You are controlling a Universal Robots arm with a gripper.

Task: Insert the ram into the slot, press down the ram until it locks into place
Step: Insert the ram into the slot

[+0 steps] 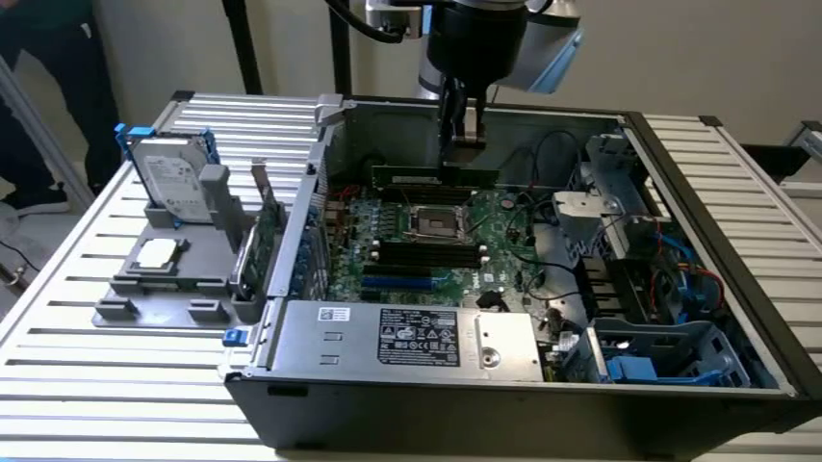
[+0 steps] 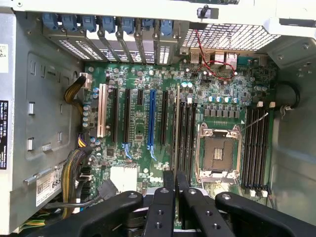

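Evidently my pincer [image 1: 463,154] pinches the long, thin dark-green circuit-board ram [image 1: 418,177] mid-length, upper centre; I judge it light, stiff, fragile, best held edgewise.

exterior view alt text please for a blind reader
The gripper holds the ram level above the motherboard inside an open computer case. A hard drive stands in a grey rack at the exterior view's left.

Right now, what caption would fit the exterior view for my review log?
Gripper grips the ram, held level over the motherboard inside the open computer case.
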